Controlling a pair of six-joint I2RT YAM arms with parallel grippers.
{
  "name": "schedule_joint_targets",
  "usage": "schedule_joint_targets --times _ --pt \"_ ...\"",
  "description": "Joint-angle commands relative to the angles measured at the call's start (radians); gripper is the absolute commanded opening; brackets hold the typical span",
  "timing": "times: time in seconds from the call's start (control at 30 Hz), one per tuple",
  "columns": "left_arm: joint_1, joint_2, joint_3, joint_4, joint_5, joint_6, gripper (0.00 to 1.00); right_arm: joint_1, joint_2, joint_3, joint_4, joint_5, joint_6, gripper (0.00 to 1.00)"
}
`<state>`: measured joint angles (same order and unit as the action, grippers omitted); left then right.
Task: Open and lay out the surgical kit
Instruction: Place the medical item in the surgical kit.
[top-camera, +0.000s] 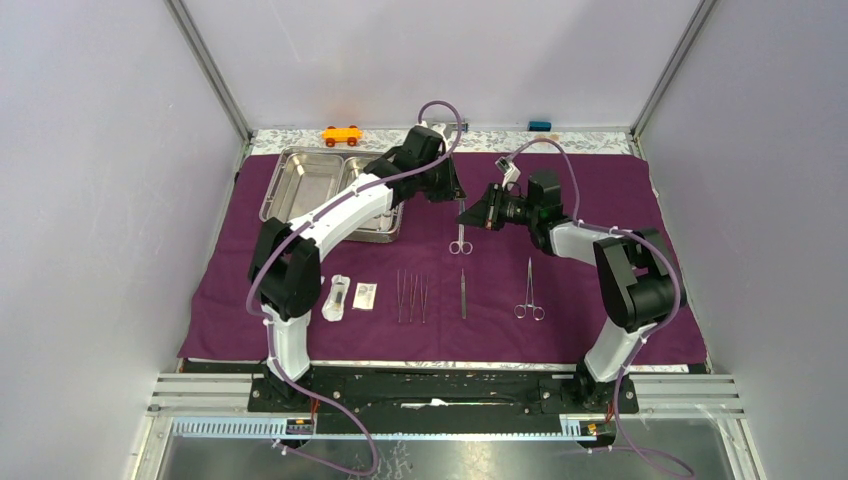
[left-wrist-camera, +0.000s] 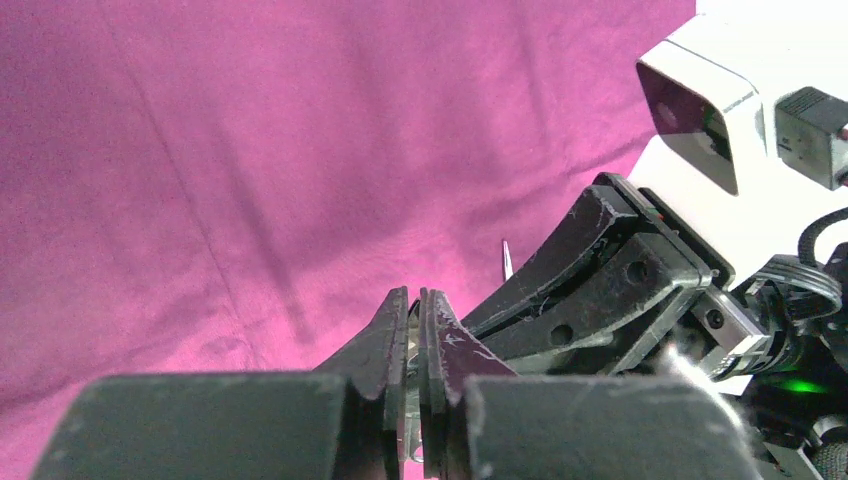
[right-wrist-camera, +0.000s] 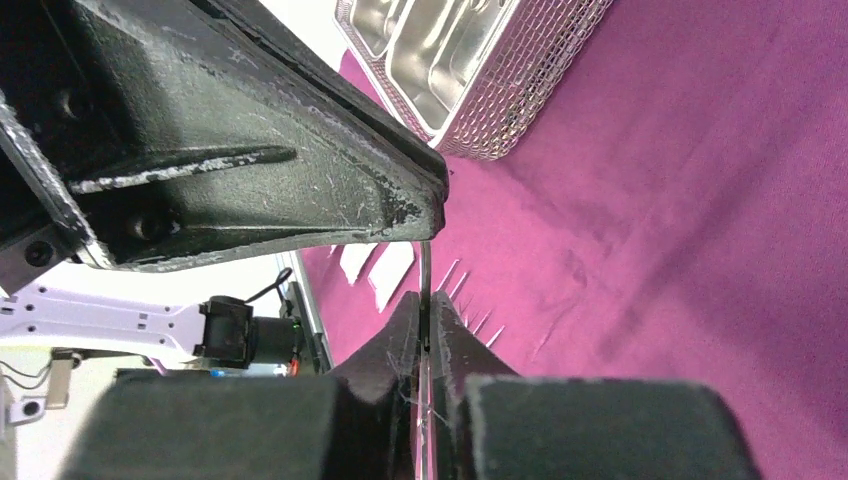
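Dark purple cloth wrap (top-camera: 600, 200) is spread flat over the table, under everything else. Left arm (top-camera: 340, 215) reaches diagonally over the tray to the cloth's far middle. Right arm (top-camera: 630, 275) bends in from the right to meet it.

Two-compartment steel tray (top-camera: 283, 160) sits on the far left of the cloth, partly hidden by the left arm.

Left gripper (left-wrist-camera: 415, 310) has its fingers nearly together with a shiny sliver between the pads, can't tell what it is. Right gripper (right-wrist-camera: 428, 315) is pinched on a thin steel shaft. In the top view this looks like the middle of the scissors, rings pointing toward the arm bases. The two grippers are just beside each other, fingertips almost meeting.

A forceps (top-camera: 529, 297) lies on the cloth right of centre, rings near. A group of thin tweezers (top-camera: 411, 297) lies side by side near centre, and a scalpel is just to their right. Two sealed packets (top-camera: 336, 297) (top-camera: 365, 294) lie left of the tweezers, by the left arm's elbow.

Orange toy car (top-camera: 341, 134) is off the cloth, behind the tray.
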<state>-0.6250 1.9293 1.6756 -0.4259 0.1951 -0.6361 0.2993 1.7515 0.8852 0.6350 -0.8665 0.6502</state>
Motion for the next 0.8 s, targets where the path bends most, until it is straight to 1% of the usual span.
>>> schedule_joint_targets --times 0.0,0.07,0.1,0.2,0.27,0.4,0.5,0.67,0.77 --pt "-0.008 -0.010 0.043 0.048 -0.004 0.036 0.00 -0.003 -0.039 0.021 0.038 -0.029 -0.011 0.00" --pt "-0.007 -0.018 0.044 0.062 -0.002 0.079 0.00 -0.026 -0.063 0.007 -0.006 -0.020 -0.039 0.00" --pt "-0.006 -0.024 0.047 0.065 -0.001 0.102 0.06 -0.040 -0.077 -0.002 -0.027 -0.022 -0.055 0.00" --pt "-0.005 -0.050 0.057 0.066 -0.014 0.183 0.31 -0.104 -0.138 -0.056 -0.099 -0.040 -0.111 0.00" --pt "-0.005 -0.072 0.061 0.062 -0.043 0.236 0.47 -0.156 -0.195 -0.099 -0.190 -0.057 -0.167 0.00" --pt "-0.004 -0.112 0.052 0.055 -0.095 0.327 0.67 -0.239 -0.317 -0.157 -0.437 -0.090 -0.336 0.00" --pt "-0.003 -0.137 0.036 0.054 -0.121 0.370 0.75 -0.306 -0.380 -0.158 -0.642 -0.102 -0.449 0.00" --pt "-0.003 -0.169 -0.011 0.075 -0.139 0.380 0.81 -0.377 -0.365 -0.019 -1.052 -0.016 -0.734 0.00" --pt "-0.004 -0.178 -0.033 0.086 -0.124 0.356 0.84 -0.418 -0.331 0.013 -1.169 0.030 -0.794 0.00"
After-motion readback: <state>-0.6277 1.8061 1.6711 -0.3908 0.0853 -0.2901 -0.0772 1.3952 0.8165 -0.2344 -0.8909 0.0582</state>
